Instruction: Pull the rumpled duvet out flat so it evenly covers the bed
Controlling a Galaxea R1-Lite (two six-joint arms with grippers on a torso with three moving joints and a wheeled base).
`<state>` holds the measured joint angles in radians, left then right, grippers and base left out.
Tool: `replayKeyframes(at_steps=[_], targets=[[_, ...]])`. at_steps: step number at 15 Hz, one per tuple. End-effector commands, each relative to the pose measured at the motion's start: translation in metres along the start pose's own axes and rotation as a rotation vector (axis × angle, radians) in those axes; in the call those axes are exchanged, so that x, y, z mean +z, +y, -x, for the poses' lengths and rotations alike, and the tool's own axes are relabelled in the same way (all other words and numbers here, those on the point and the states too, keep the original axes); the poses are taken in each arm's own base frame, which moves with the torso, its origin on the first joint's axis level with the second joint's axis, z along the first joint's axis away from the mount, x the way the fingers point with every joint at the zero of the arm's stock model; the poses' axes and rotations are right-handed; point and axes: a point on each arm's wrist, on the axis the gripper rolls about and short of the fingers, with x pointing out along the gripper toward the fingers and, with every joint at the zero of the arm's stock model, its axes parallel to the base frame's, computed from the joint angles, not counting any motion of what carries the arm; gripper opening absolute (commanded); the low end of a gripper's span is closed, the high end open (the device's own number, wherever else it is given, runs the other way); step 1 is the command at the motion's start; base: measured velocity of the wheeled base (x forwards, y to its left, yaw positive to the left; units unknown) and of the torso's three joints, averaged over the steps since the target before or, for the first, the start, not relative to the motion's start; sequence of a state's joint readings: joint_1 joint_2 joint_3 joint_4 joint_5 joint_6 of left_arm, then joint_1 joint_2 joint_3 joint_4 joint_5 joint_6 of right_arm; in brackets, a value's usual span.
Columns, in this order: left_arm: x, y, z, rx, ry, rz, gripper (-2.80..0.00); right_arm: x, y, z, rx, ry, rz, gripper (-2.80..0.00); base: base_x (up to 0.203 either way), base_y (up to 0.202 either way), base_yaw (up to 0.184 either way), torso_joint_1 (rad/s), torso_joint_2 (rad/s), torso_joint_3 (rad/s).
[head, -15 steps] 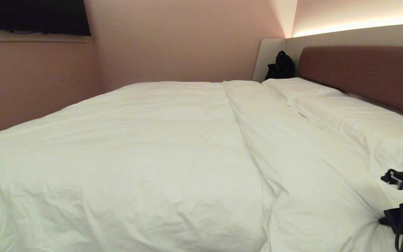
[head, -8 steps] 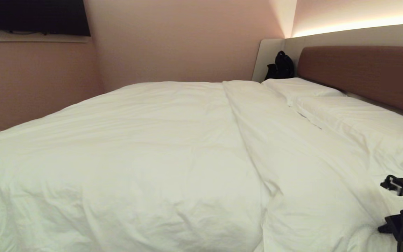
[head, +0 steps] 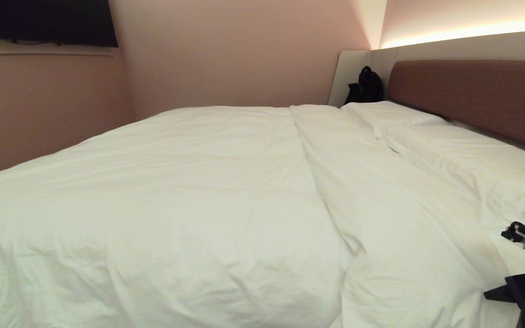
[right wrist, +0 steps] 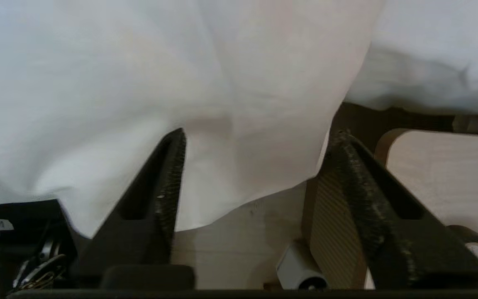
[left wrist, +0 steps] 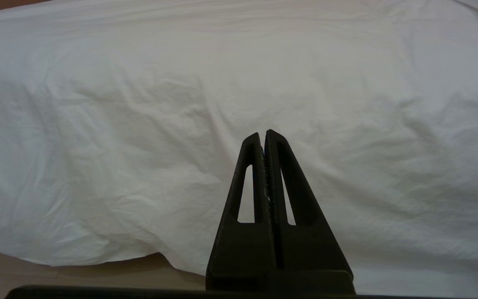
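- The duvet (head: 208, 196) lies spread over most of the bed (head: 472, 86); a long fold runs from the near edge up toward the pillows (head: 449, 146), and the strip on the headboard side sits lower than the puffy main body.
- In the right wrist view the duvet's hanging edge (right wrist: 239, 137) drapes between the two fingers, over the floor (right wrist: 239, 245) beside the bed.
- Your right pincer (right wrist: 255, 141) stands apart, with cloth between the fingers but not clamped; in the head view it sits low at the near right corner (head: 524, 269).
- If you mean to pull again, I judge you should push in deeper so both pads take a full thickness of the hem, then close and pull level and outward, not upward, so the fold flattens instead of bunching.
- Watch that you catch only the duvet and not the sheet beneath; from here I cannot tell the layers apart.
- Your left pincer (left wrist: 264, 137) is pressed together, holding nothing, parked facing the duvet's near side (left wrist: 139, 124).
- A dark bag (head: 366, 85) sits by the headboard corner, well clear of your work.
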<state>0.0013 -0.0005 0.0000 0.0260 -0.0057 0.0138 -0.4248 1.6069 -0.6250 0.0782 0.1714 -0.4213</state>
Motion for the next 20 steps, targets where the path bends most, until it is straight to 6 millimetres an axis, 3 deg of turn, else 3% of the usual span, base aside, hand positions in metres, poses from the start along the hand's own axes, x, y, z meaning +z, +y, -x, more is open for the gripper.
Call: replayKeyframes(at_steps=[1, 4, 5, 10, 15, 20], targets=[[0.0, 0.0, 0.0, 0.0, 0.001, 0.0, -2.8, -0.002, 0.007, 0.023, 0.017, -0.082, 0.014, 0.0, 0.0, 0.0, 0.0, 0.0, 0.0, 0.0], [0.0, 0.0, 0.0, 0.0, 0.001, 0.0, -2.8, -0.011, 0.021, 0.056, 0.044, -0.157, -0.004, 0.0, 0.0, 0.0, 0.0, 0.0, 0.0, 0.0], [0.0, 0.0, 0.0, 0.0, 0.002, 0.0, -2.8, -0.016, 0.027, 0.068, 0.066, -0.178, -0.012, -2.8, 0.0, 0.0, 0.0, 0.0, 0.0, 0.0], [0.0, 0.0, 0.0, 0.0, 0.002, 0.0, -2.8, -0.031, 0.046, 0.101, 0.15, -0.236, -0.08, -2.8, 0.0, 0.0, 0.0, 0.0, 0.0, 0.0], [0.0, 0.0, 0.0, 0.0, 0.001, 0.0, -2.8, -0.028, 0.056, 0.134, 0.216, -0.377, -0.239, -2.8, 0.0, 0.0, 0.0, 0.0, 0.0, 0.0], [0.0, 0.0, 0.0, 0.0, 0.001, 0.0, -2.8, -0.058, 0.072, 0.167, 0.278, -0.476, -0.345, -2.8, 0.0, 0.0, 0.0, 0.0, 0.0, 0.0]])
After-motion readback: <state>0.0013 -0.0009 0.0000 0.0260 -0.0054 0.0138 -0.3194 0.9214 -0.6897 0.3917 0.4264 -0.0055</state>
